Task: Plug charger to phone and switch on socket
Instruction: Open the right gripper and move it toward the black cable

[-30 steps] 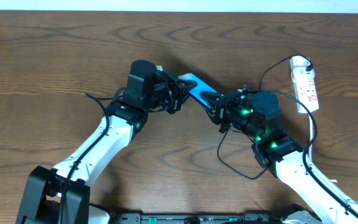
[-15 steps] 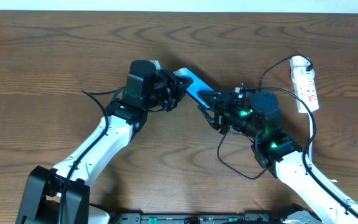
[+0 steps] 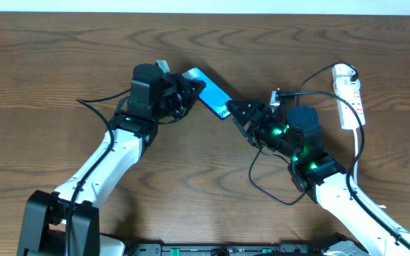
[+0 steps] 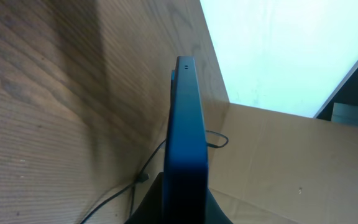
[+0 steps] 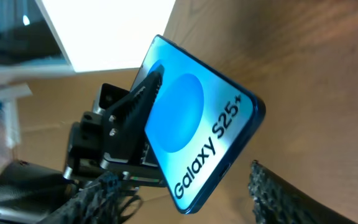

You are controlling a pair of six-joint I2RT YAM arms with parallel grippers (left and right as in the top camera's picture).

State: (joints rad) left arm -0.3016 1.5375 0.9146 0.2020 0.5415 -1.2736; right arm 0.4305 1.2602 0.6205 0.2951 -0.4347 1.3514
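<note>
The phone, blue-teal screen with "Galaxy S25+" text, is lifted off the table and held on edge in my left gripper, which is shut on its upper end. It also shows edge-on in the left wrist view and face-on in the right wrist view. My right gripper is open just off the phone's lower end, with its fingers wide apart and nothing between them. The charger, a thin black cable, loops under the right arm. Its small tip lies on the table. The socket lies at the far right.
A black plug sits in the top end of the socket, and its cable arcs left behind the right arm. A white cord runs down from the strip beside the right arm. The table's far edge is close behind the arms.
My left gripper has carried the phone to the left, turning it more onto its edge. My right gripper has opened and let go of it, staying at the phone's lower end.
</note>
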